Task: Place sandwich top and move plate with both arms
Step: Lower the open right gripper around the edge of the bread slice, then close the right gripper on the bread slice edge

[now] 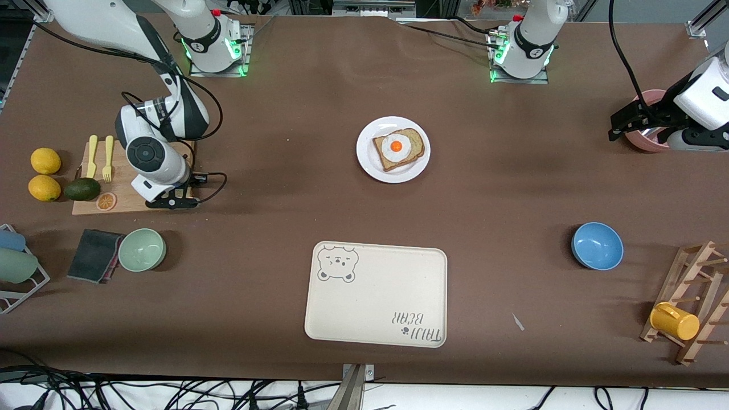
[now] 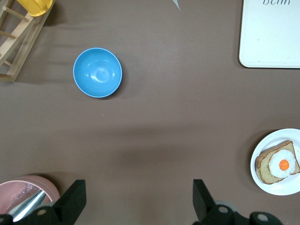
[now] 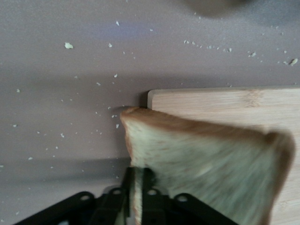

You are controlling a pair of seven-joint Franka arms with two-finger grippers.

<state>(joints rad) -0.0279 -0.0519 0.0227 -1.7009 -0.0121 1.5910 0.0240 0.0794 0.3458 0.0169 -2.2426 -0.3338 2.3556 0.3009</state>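
The sandwich top [image 3: 206, 159], a tan slice with a brown crust, is pinched at one edge in my right gripper [image 3: 139, 180] and tilts up over a corner of the wooden cutting board [image 3: 225, 101]. In the front view my right gripper [image 1: 171, 200] is low over that board [image 1: 122, 196] and the arm hides the slice. The white plate [image 1: 367, 162] sits mid-table with an egg-topped bread slice [image 1: 398, 149] on it; it also shows in the left wrist view [image 2: 281, 190]. My left gripper [image 2: 139, 197] is open and empty, held up beside a pink bowl [image 1: 643, 139].
A cream bear-print tray [image 1: 376, 296] lies nearer the front camera than the plate. A blue bowl [image 1: 597, 246] and a wooden rack with a yellow cup [image 1: 675, 322] are toward the left arm's end. A green bowl [image 1: 142, 249], lemons [image 1: 45, 160] and an avocado [image 1: 82, 189] are by the board.
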